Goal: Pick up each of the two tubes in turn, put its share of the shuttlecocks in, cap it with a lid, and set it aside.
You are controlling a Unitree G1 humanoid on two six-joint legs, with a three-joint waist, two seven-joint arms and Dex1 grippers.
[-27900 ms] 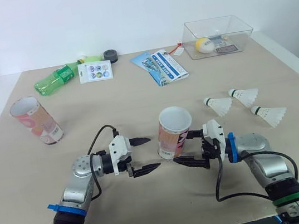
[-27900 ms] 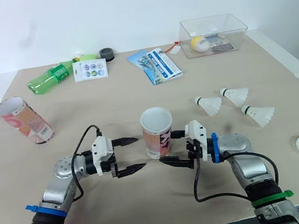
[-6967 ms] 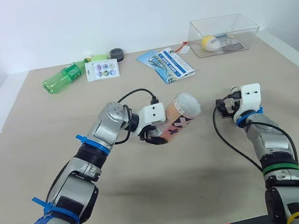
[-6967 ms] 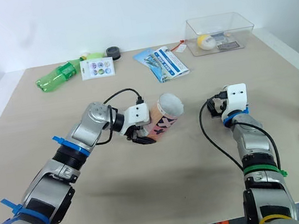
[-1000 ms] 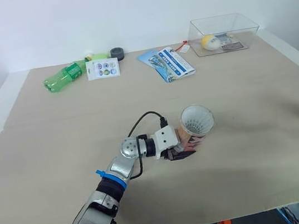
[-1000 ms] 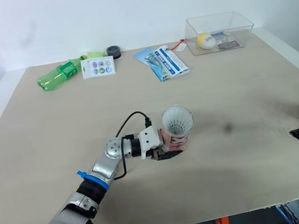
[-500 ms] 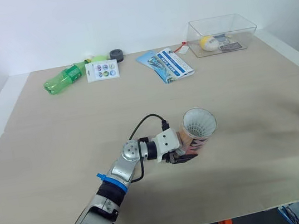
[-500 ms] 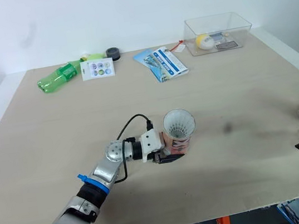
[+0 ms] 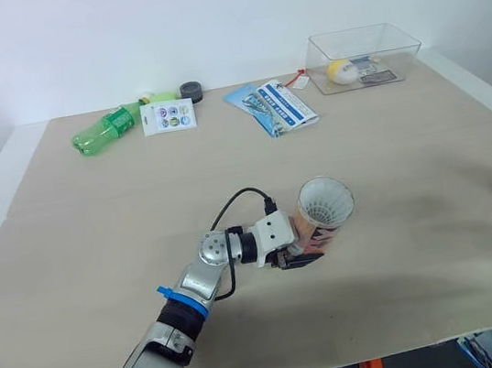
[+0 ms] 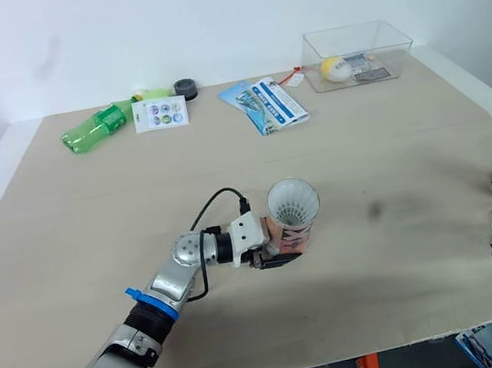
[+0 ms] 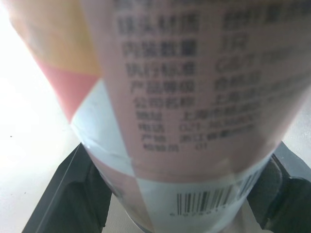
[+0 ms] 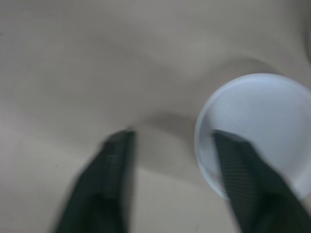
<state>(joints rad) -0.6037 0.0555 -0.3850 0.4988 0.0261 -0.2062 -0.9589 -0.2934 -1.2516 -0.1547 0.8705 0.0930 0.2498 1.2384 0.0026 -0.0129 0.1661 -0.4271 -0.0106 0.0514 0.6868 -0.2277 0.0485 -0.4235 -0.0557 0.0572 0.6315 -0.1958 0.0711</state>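
Grasping the shuttlecock tube [image 9: 324, 211] in left gripper [image 9: 295, 252], mid-table [image 9: 95, 225]; holding right gripper [image 12: 171, 135] released, spread astride white lid [image 12: 257, 131] rim, 4 o'clock.

Tube [image 11: 194, 121] label, blurred Chinese print, a number starting 021, barcode nearby, the rest unreadable

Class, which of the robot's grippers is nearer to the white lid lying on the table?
Right. The right gripper hangs open at the white lid, one finger over its rim. The left gripper is well away, mid-table, shut on the open tube.
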